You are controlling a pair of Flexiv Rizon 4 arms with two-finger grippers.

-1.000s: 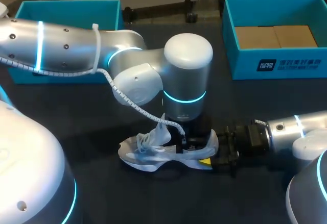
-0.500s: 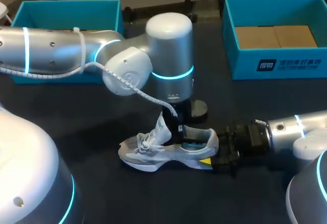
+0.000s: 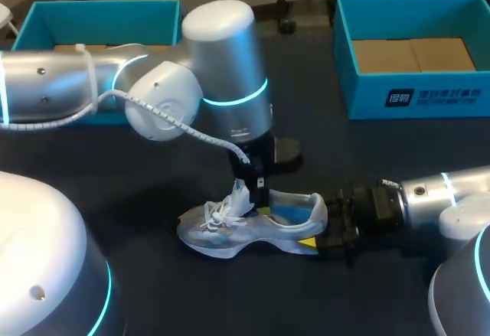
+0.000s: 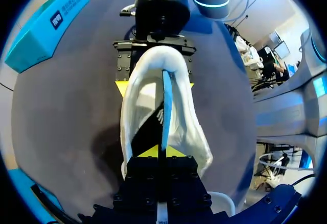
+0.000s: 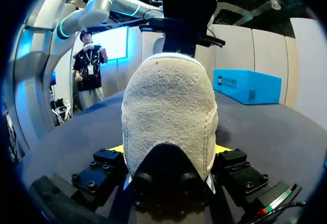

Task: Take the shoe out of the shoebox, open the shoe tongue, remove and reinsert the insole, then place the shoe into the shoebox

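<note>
Two grips: left end effector pinches insole, right end effector clamps shoe heel.

The head camera sits high behind the robot, looking down over the whole worktop. The left wrist camera faces straight down along the left end effector, close above the shoe. The right wrist camera lies low, facing left along the right end effector, very near the heel. All three share the shoe.
</note>
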